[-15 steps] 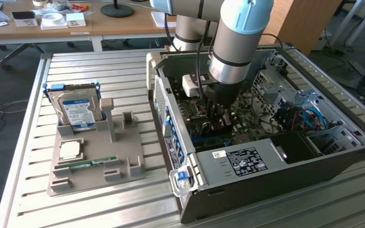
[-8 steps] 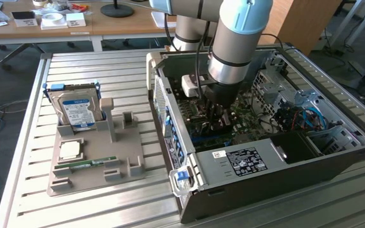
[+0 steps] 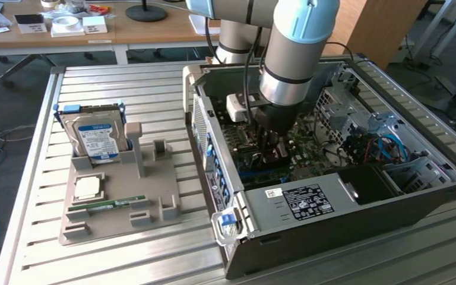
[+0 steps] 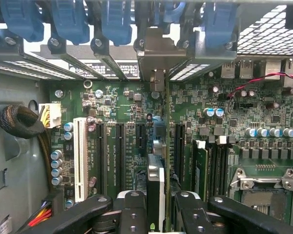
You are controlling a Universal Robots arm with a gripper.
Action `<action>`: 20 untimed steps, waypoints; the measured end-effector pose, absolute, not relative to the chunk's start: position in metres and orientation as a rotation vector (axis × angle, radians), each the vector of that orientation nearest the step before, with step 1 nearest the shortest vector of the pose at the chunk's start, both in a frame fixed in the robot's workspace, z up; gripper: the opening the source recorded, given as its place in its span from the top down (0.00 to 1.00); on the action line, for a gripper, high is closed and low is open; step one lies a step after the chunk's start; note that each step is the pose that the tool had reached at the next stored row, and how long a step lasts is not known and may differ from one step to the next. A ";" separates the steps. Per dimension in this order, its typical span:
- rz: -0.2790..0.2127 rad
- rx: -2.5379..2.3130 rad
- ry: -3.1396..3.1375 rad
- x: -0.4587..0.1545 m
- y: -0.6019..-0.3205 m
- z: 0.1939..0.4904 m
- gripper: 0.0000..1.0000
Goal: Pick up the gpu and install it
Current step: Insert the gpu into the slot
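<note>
The gpu (image 4: 156, 181) stands edge-on between my fingers, a thin card with a silvery edge, low over the green motherboard (image 4: 112, 102) and in line with the black expansion slots (image 4: 119, 151). Its metal bracket (image 4: 155, 51) reaches up to the case's rear slot openings. My gripper (image 4: 156, 207) is shut on the card, with black fingers (image 4: 132, 202) on either side. In the exterior view the arm reaches down into the open computer case (image 3: 315, 205), and the gripper (image 3: 272, 148) is deep inside it, just above the board.
A white slot (image 4: 79, 161), blue retaining clips (image 4: 68, 19), a red wire (image 4: 256, 80) and the CPU socket (image 4: 263, 190) surround the card. Beside the case, a grey holder (image 3: 117, 208) carries a hard drive (image 3: 97, 139), a RAM stick (image 3: 109, 206) and a chip (image 3: 88, 188).
</note>
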State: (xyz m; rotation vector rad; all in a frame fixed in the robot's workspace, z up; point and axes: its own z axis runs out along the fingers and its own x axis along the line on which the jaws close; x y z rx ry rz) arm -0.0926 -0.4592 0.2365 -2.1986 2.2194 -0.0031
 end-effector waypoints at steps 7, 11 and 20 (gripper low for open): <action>-0.003 -2.198 2.219 -0.093 -0.459 0.236 0.73; -0.003 -2.198 2.219 -0.093 -0.459 0.236 0.73; -0.003 -2.198 2.219 -0.094 -0.459 0.234 0.73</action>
